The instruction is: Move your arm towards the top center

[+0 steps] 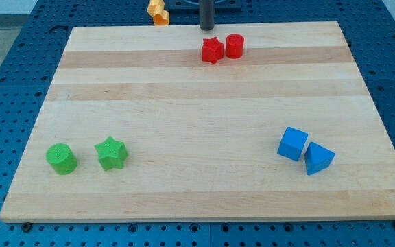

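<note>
My tip [207,28], the lower end of a straight dark rod, sits at the far edge of the pale wooden board [204,110], close to its middle from left to right. The rod carries no hand or jaws, so nothing is held; the tip touches no block. Just near-side of it, a little to the right, lie a red star-shaped block [212,50] and a red cylinder block [234,46], side by side and almost touching. Beyond the board's far edge, to the tip's left, two small orange blocks rest on the blue perforated table [19,62]; one is cut off by the frame, so its shape is hard to make out. At the near left, a green cylinder block [62,158] and a green star-shaped block [111,153] stand close together but apart. At the near right, a blue cube block [293,144] and a blue wedge-like block [319,158] sit touching or nearly so.
</note>
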`<state>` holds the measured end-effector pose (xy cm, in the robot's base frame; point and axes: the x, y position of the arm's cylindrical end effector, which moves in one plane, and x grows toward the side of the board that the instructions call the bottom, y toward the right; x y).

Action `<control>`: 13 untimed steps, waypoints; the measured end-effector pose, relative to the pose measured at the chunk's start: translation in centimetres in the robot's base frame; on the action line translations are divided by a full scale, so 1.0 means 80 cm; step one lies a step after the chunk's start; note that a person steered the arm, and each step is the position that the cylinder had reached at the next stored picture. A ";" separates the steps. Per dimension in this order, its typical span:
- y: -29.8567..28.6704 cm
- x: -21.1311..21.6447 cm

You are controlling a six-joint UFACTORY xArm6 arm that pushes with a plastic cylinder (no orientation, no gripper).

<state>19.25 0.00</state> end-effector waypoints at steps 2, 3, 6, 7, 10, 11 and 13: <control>-0.008 0.002; -0.112 -0.001; -0.209 -0.001; -0.216 -0.001; -0.245 0.002; -0.360 0.093; -0.380 0.137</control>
<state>30.20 -30.43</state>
